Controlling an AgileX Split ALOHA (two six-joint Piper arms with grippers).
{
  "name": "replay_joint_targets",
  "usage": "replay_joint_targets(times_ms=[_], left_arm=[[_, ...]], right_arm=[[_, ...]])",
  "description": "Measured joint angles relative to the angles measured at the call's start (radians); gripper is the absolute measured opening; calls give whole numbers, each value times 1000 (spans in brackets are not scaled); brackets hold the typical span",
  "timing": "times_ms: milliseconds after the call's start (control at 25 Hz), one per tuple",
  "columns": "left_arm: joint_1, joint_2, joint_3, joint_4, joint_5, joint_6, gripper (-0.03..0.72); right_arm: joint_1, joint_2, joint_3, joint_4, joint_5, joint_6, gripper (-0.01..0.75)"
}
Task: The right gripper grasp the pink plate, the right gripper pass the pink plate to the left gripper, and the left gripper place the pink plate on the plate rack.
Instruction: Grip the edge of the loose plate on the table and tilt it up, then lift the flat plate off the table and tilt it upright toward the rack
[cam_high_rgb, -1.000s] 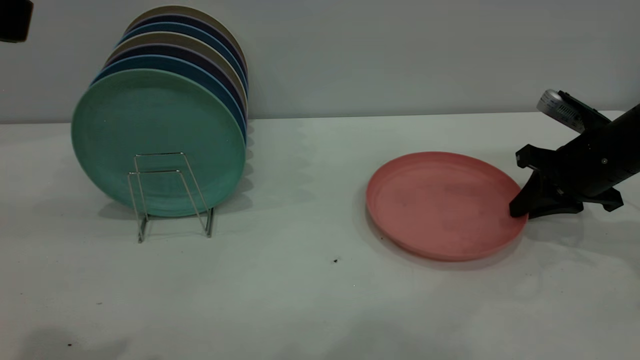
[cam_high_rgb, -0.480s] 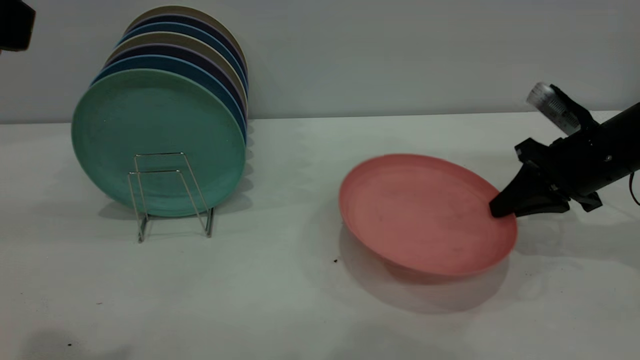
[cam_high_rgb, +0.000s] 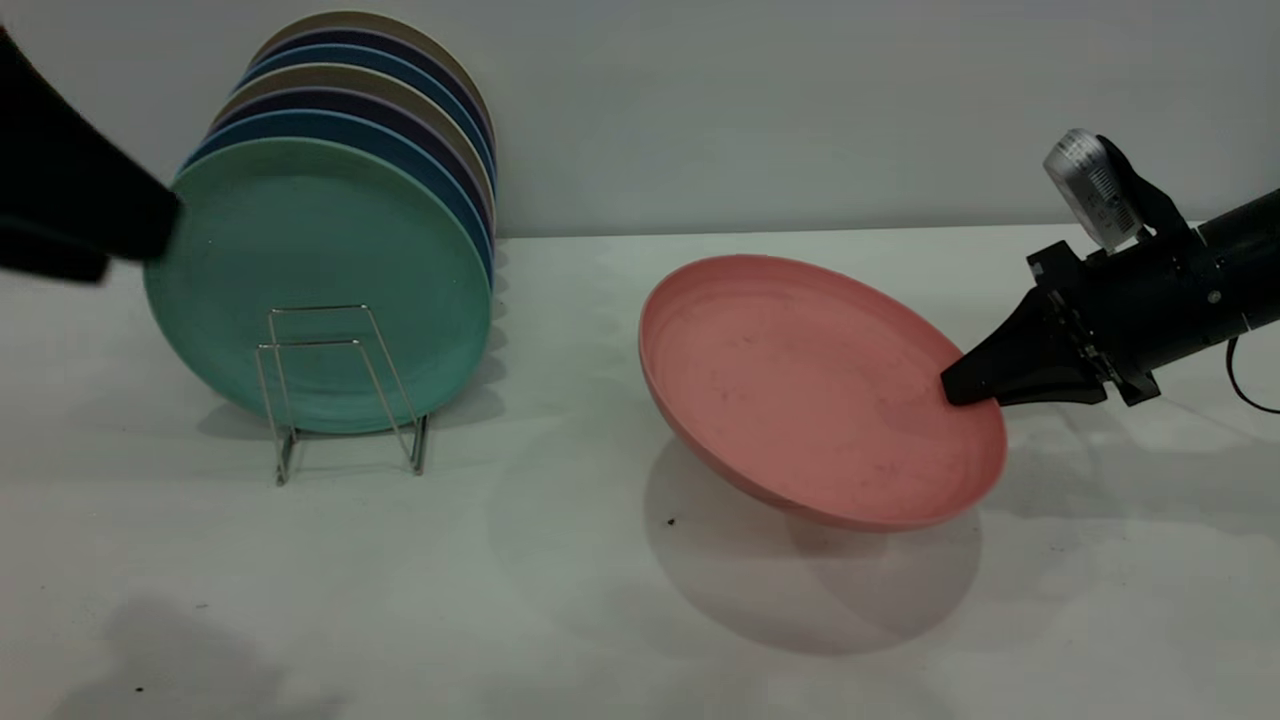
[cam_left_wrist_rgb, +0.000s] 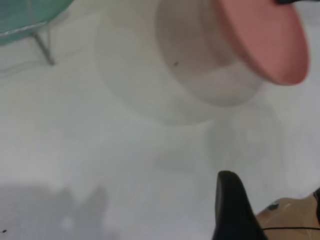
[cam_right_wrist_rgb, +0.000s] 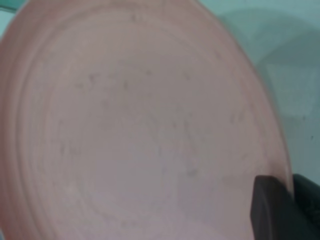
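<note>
**Over on the right: pink plate off the table, pinched by its edge**

On the right side of the table (cam_high_rgb: 600, 620) the right claw (cam_high_rgb: 955, 388) is clamped down on the rim of the pink plate (cam_high_rgb: 810, 385), one finger on top of the inside face and, going by the right wrist view, the other tucked behind the edge. The plate is up in the air, tilted so its hollow face leans toward the camera and to the right, with the low edge hanging over its own round shadow. Nothing else touches it. You can see faint dark smudges across the inside in the right wrist view, where the plate fills almost everything.

At the left of the table sits the plate rack (cam_high_rgb: 345, 390), a low silver wire thing, with a row of plates standing on edge in it. The front one is a green plate (cam_high_rgb: 320, 285), and behind it are blue, dark purple and beige ones. The two front wire loops are bare. The rack is well apart from the pink plate.

The left claw (cam_high_rgb: 70, 215) is only a dark shape at the left edge, up beside the green plate. In the left wrist view just one black finger (cam_left_wrist_rgb: 232, 210) shows, so I can't tell if it's open or closed. It's holding nothing that I can see.
</note>
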Motion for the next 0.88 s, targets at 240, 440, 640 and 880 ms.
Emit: replay_joint_targets(times_ms=[240, 440, 640, 880], left_arm=[[0, 193, -1, -257, -70, 258, 431], [0, 333, -3, -537, -61, 507, 431], [0, 409, -11, -697, -30, 645, 431], [0, 442, -13, -741, -24, 679, 431]], right_arm=[[2, 0, 0, 1, 8, -6, 13], [41, 0, 0, 28, 29, -32, 13], [117, 0, 0, 91, 41, -68, 13], [196, 0, 0, 137, 46, -80, 13]])
